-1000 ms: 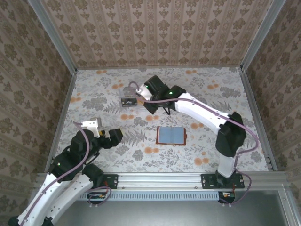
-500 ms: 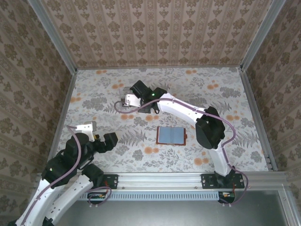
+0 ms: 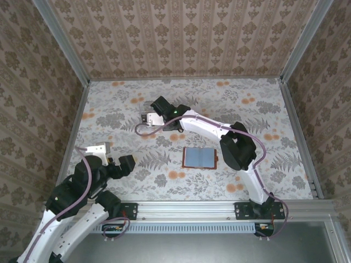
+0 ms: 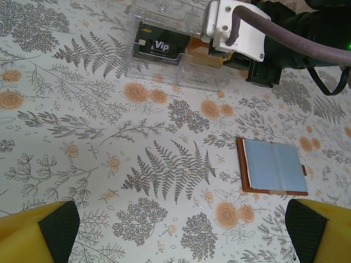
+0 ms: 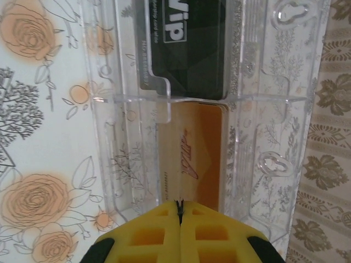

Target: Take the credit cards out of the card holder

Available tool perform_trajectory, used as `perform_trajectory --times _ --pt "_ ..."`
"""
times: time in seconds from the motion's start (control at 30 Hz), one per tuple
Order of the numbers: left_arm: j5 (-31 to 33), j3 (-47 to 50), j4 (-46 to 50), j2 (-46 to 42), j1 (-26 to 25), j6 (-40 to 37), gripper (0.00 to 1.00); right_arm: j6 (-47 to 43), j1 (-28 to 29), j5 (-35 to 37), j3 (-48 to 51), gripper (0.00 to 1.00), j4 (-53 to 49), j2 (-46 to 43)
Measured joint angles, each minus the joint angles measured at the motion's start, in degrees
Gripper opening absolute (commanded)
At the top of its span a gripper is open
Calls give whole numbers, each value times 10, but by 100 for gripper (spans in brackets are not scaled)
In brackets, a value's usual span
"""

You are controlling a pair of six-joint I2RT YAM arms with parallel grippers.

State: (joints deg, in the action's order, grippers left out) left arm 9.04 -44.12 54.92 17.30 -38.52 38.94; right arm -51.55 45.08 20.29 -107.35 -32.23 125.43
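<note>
- Right gripper (image 5: 179,207): closed, fingertips together over orange card (image 5: 198,148) in clear box (image 5: 263,109).
- Left gripper (image 4: 181,227): open wide.
- Card holder (image 4: 274,172): lies open flat on table (image 4: 82,137).

Reddish-brown card holder (image 3: 200,158) open flat, blue-grey lining up, dark grey card (image 5: 186,44) and orange card (image 5: 194,159) in adjoining compartments of clear box (image 5: 263,109)

Robot test cell, aluminium frame (image 3: 219,207), damask wallpaper walls (image 3: 181,38), floral tabletop (image 3: 263,98)
</note>
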Motion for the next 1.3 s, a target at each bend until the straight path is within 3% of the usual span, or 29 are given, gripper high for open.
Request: perform_trajectory --times 0.43,0.53,0.6,0.63,1.3 --pt "1 0 0 10 0 0 100 -6 -11 6 -5 2 10 26" --pt "1 0 0 11 0 0 100 -6 -12 8 -7 13 16 28" --pt "2 0 0 11 0 0 100 -4 -12 8 -7 27 19 30" --pt "2 0 0 11 0 0 100 -3 -12 8 -7 28 19 31" --pt "5 0 0 11 0 0 100 -2 -23 67 -22 35 93 55"
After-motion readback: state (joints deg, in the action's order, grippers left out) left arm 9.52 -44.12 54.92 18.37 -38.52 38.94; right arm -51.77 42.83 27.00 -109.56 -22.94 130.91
